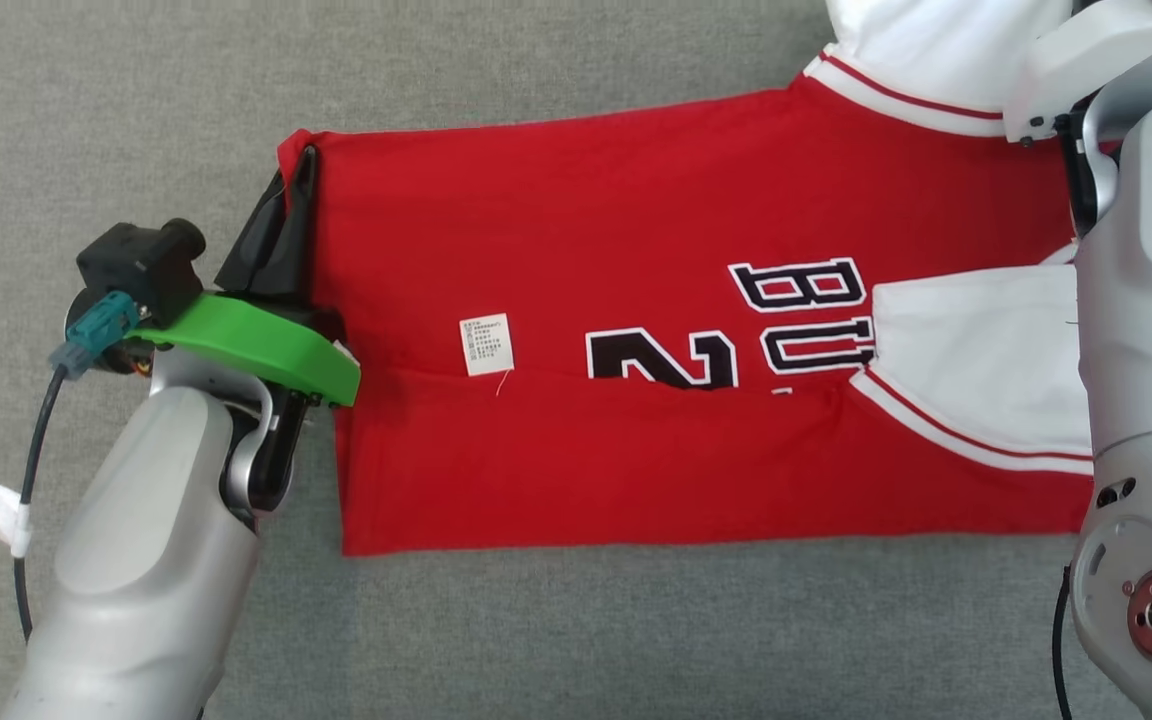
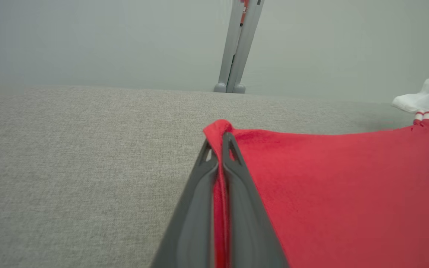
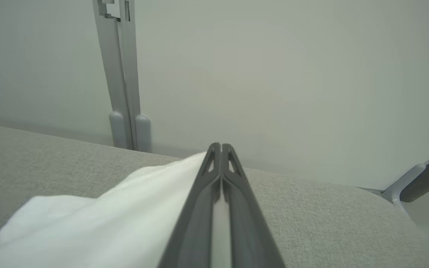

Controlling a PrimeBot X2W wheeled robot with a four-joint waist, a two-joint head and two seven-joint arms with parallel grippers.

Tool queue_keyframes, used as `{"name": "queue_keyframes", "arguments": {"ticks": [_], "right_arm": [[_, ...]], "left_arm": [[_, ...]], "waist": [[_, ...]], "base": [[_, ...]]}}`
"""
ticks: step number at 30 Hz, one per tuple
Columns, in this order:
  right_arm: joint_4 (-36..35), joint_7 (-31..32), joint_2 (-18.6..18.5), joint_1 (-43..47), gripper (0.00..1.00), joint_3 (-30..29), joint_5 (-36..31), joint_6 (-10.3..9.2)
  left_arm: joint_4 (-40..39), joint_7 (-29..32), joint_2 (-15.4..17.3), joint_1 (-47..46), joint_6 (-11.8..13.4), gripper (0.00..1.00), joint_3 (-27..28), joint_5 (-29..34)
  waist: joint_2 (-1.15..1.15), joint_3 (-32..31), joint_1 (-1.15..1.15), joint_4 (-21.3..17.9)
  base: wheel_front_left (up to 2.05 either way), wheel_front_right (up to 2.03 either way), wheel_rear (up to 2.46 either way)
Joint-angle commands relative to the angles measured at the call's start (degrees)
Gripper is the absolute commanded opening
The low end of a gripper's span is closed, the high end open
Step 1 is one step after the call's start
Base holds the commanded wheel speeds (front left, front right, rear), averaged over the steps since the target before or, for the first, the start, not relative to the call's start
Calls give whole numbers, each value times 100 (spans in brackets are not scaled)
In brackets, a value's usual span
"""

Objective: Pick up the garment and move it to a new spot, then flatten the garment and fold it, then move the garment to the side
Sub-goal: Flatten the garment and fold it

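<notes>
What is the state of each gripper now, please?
Left gripper: closed, holding the garment at its red corner.
Right gripper: closed, holding the same garment at a white part.

The red garment (image 1: 586, 220) carries the letters "BU" and the digit "2"; its white label (image 1: 487, 344) has print too small to read.
</notes>
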Motion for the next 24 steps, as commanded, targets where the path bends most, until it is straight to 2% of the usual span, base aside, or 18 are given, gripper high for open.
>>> {"name": "queue_keyframes", "arguments": {"ticks": [1, 7, 11, 18, 23, 24], "right_arm": [[-183, -46, -26, 110, 0, 63, 189, -12], [-972, -45, -2, 1009, 0, 880, 1400, -12], [-1364, -46, -2, 1823, 0, 1302, 1889, -12], [-1953, -48, -2, 3387, 0, 1481, 2764, -12], [-2071, -47, -3, 4335, 0, 1429, 3269, -12], [-2020, -48, -7, 4475, 0, 1401, 3348, -11]], "left_arm": [[-87, 2, -3, 131, -15, 0, 123, 98], [-140, 3, -94, 601, -15, 0, 346, 348], [-68, 3, -135, 952, -15, 0, 366, 472], [156, 2, -215, 1616, -15, 0, 393, 553], [316, 2, -305, 1983, -15, 0, 557, 654], [372, 3, -321, 2054, -15, 27, 620, 700]], "waist": [[0, -213, 0, -138], [0, -695, 0, -365], [0, -983, 0, -500], [0, -1407, 0, -676], [0, -1630, 0, -721], [0, -1662, 0, -734]], "base": [[0, 0, 0], [0, 0, 0], [0, 0, 0], [0, 0, 0], [0, 0, 0], [0, 0, 0]]}}
